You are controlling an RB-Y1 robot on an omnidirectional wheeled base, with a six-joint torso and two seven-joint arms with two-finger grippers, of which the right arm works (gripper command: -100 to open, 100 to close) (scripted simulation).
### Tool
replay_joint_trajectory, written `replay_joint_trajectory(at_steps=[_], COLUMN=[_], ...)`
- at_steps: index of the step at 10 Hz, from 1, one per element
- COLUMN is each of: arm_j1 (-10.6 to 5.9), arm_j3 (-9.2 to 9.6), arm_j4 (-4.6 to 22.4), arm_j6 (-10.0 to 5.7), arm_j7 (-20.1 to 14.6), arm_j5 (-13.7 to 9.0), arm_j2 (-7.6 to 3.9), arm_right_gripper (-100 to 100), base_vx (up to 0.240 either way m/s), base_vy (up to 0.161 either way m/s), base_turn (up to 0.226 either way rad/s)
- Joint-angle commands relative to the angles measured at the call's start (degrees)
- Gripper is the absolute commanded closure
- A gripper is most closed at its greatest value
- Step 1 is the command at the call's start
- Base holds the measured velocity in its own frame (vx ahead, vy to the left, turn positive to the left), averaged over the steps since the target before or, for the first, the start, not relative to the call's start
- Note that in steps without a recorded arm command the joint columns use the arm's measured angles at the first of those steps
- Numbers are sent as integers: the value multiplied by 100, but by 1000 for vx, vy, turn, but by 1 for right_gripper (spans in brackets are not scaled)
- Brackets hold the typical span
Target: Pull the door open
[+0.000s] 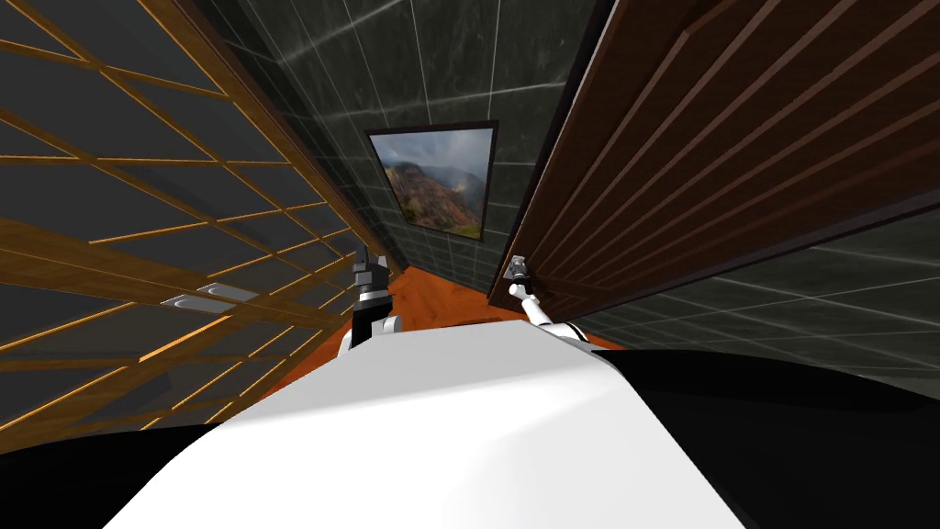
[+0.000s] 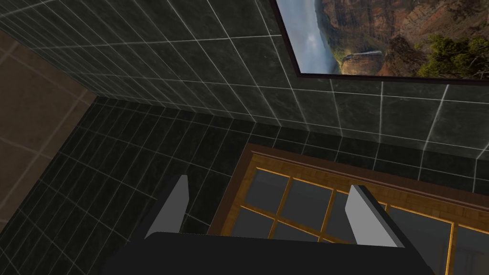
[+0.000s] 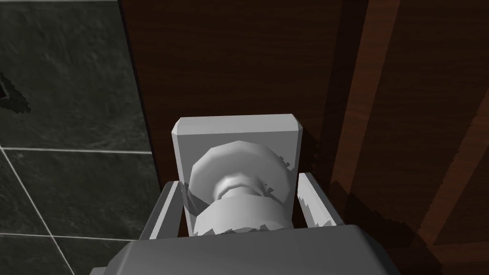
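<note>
the right claw (image 3: 238, 184) is open around the grey round knob (image 3: 241, 164). its two thin fingers (image 3: 164, 210) stand beside the knob, one on each side, with a gap between. the knob is carried by a grey square plate (image 3: 239, 126). this plate is fixed on the dark brown wooden door (image 3: 248, 57), near the door's edge. just beyond that edge a dark tiled wall (image 3: 67, 95) is seen.

in the head view the right claw is found a little right of the centre of the frame, at the edge of the door. the door takes the upper right of the frame, and long raised panels are seen on it.

the left claw (image 2: 271, 184) is open, with its fingers held well apart. in the head view it is raised a little left of the centre, well apart from the door.

a glazed panel (image 1: 138, 184) with a wooden grid is seen in the left part of the frame. a framed landscape picture (image 1: 441, 179) hangs at the upper centre. below it an orange-brown floor (image 1: 431, 298) is seen.
</note>
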Motion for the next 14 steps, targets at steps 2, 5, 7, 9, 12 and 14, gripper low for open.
replay_joint_trajectory(at_steps=[2, 5, 7, 9, 12, 14], arm_j1=[-4, -4, 49, 87, 164, 219], arm_j3=[16, 16, 137, 251, 476, 638], arm_j4=[-7, -7, -60, -119, -234, -317], arm_j6=[17, 17, 34, 42, 58, 69], arm_j7=[7, 7, -106, -208, -409, -554], arm_j5=[3, 3, 12, 23, 44, 59], arm_j2=[18, 18, -41, -92, -193, -267], arm_right_gripper=[100, 100, 100, 100, 100, 100], base_vx=[-18, -4, -160, -202, -234, -276], base_vy=[-3, 0, -47, -47, -53, -44], base_turn=[17, 1, 99, 97, 118, 123])
